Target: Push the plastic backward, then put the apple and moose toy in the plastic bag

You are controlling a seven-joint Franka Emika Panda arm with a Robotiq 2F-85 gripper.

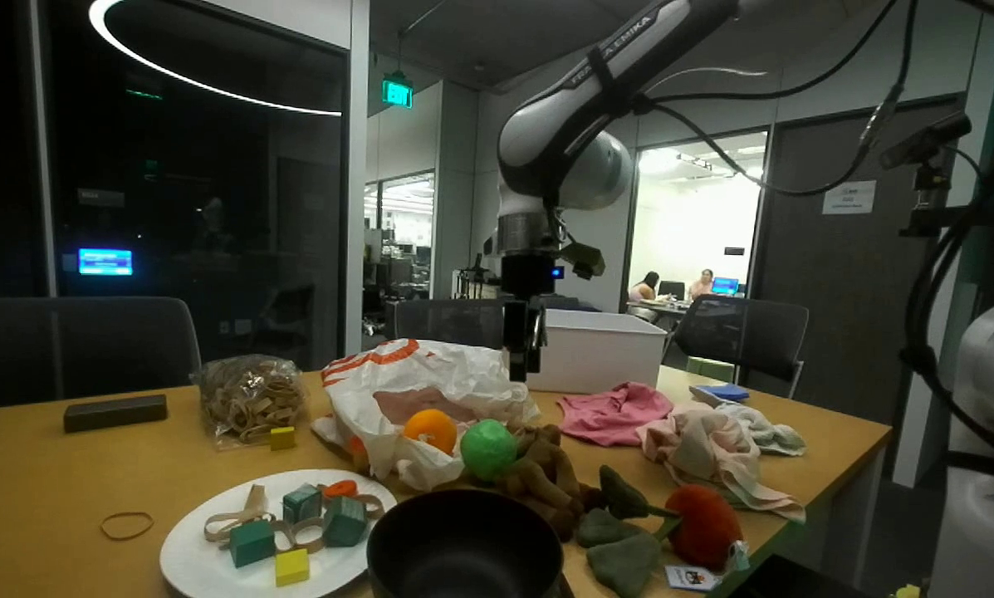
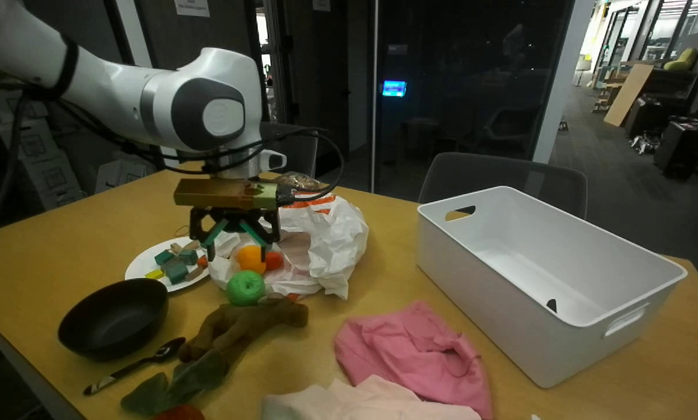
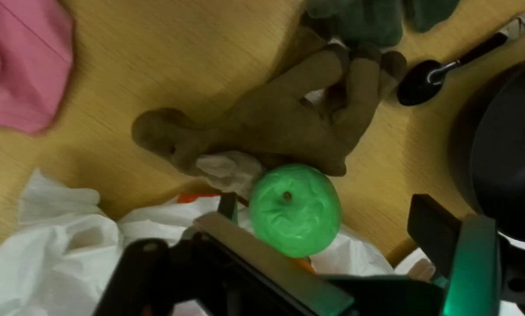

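A green apple (image 1: 488, 449) sits at the mouth of the white plastic bag (image 1: 455, 365), touching or nearly touching the brown moose toy (image 1: 538, 473). In both exterior views the apple (image 2: 245, 288) lies in front of an orange (image 2: 250, 258). The moose toy (image 2: 241, 324) lies on its side on the table, outside the bag (image 2: 340, 239). My gripper (image 2: 237, 252) is open and empty, pointing down above the bag's mouth and the fruit; it also shows in an exterior view (image 1: 524, 361). In the wrist view the apple (image 3: 295, 210) appears between the fingers (image 3: 326, 213), nearer the left one.
A black bowl (image 2: 115, 318), a spoon (image 2: 139, 364) and a white plate (image 1: 206, 573) with blocks stand near the bag. A white bin (image 2: 500, 303) stands beyond the pink cloth (image 2: 413, 356). A red plush with green leaves (image 1: 704, 523) lies past the moose's feet.
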